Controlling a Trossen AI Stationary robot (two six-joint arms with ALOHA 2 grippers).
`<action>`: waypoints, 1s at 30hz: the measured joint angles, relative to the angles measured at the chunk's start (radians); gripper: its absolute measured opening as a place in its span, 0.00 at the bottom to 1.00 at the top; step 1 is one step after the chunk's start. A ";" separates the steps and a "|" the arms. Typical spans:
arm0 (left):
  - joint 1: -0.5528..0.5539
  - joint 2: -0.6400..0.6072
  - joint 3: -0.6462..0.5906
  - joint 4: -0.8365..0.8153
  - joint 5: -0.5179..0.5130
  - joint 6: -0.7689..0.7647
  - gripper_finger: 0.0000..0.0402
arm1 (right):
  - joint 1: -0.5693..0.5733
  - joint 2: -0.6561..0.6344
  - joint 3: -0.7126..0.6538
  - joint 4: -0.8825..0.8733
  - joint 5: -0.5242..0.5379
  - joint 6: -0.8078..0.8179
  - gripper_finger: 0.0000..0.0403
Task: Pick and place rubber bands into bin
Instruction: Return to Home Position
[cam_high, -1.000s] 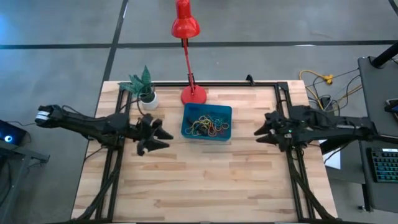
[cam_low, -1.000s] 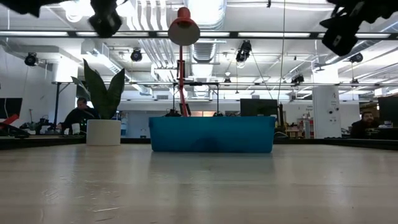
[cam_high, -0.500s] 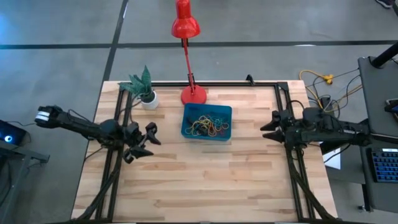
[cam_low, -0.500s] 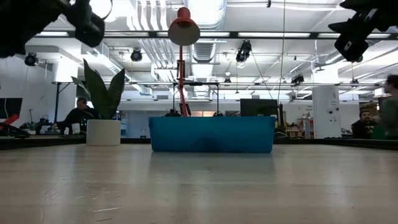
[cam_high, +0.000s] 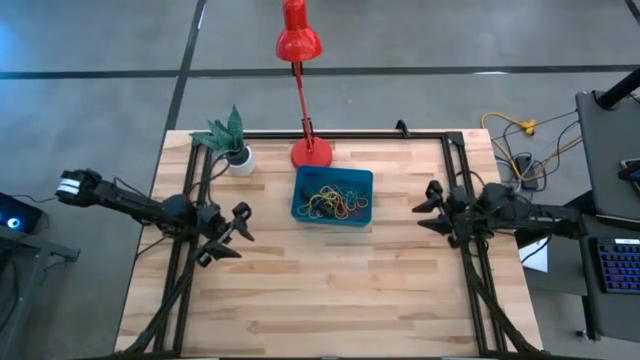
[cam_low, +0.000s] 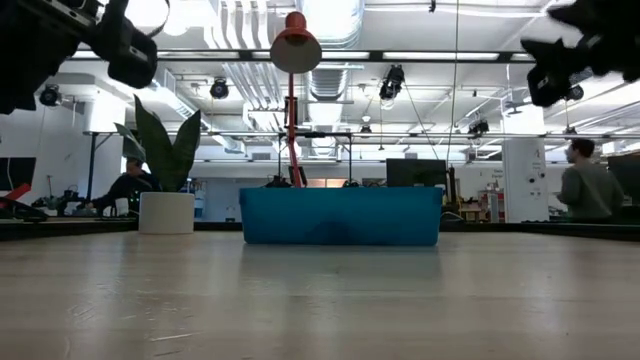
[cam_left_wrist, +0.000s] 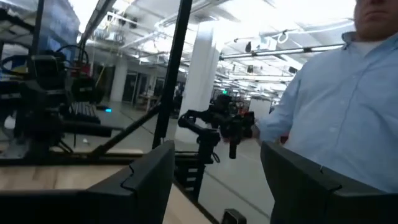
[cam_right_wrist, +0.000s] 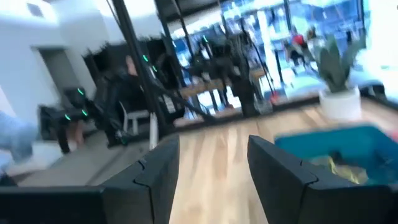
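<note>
The teal-blue bin (cam_high: 361, 179) stands on the table's far middle; in the low view the bin (cam_low: 340, 215) rests flat on its base. A tangle of mixed-colour rubber bands (cam_high: 331, 201) lies inside it, and the right wrist view also shows the rubber bands (cam_right_wrist: 348, 165) in the bin (cam_right_wrist: 323, 146). My left gripper (cam_high: 233, 231) hovers open to the left of the bin, above the table. My right gripper (cam_high: 428, 207) hovers open to the bin's right, pointing toward it. Both fingers' gaps are empty, in the left wrist view (cam_left_wrist: 217, 186) and the right wrist view (cam_right_wrist: 211, 180).
A red lamp's base (cam_high: 311, 152) sits just behind the bin, and a small white plant pot (cam_high: 239, 160) stands at the far left. Black frame rails (cam_high: 467, 250) run along both table sides. A person in a light blue shirt (cam_left_wrist: 348, 112) stands beyond the table.
My left gripper has drawn back from beside the bin toward the table's left edge, staying open. My right gripper has only shifted slightly near the right rail. The bin and rubber bands have not moved. A person has walked into the low view on the right.
</note>
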 joint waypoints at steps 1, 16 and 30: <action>0.000 0.011 0.000 -0.003 0.000 -0.001 0.56 | 0.000 0.009 -0.011 -0.002 0.000 -0.001 0.44; 0.030 -0.215 -0.001 -0.416 0.029 -0.002 0.56 | 0.007 -0.011 -0.109 0.014 0.016 -0.004 0.44; 0.211 -0.494 -0.002 -0.483 0.017 -0.002 0.56 | 0.016 -0.034 -0.118 0.103 0.012 -0.004 0.44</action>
